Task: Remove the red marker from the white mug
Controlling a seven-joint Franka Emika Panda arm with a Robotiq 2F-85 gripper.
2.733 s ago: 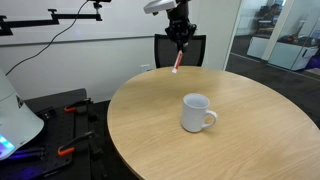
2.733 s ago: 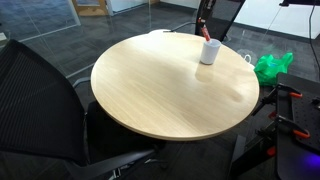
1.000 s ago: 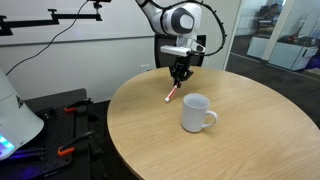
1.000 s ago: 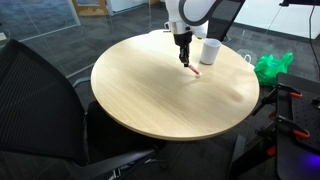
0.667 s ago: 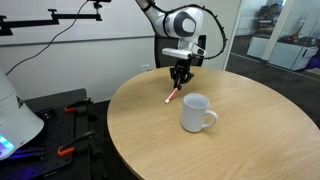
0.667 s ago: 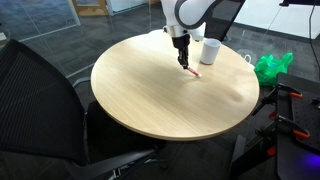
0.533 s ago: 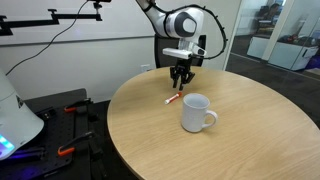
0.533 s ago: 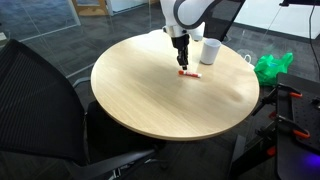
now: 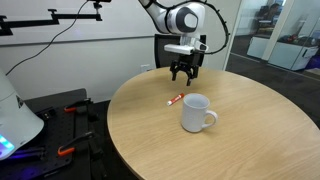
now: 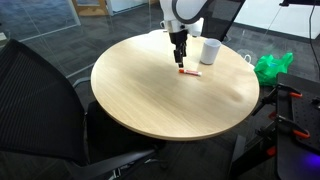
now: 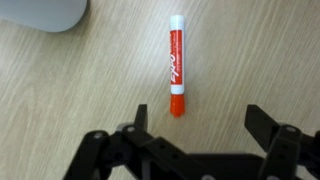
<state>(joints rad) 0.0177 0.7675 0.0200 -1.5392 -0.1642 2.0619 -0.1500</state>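
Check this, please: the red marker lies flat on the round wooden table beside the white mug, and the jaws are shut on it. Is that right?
Not quite. The wrist view shows the jaws open and apart from the red marker, which lies flat on the wooden table beside the white mug.

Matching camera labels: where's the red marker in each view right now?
In an exterior view: red marker lies flat on the table, up-left of the white mug.
In an exterior view: red marker lies flat, down-left of the white mug.
Wrist view: red marker at frame centre, near-vertical, whitish end up.
Shared landmark: the white mug, top-left corner of the wrist view.
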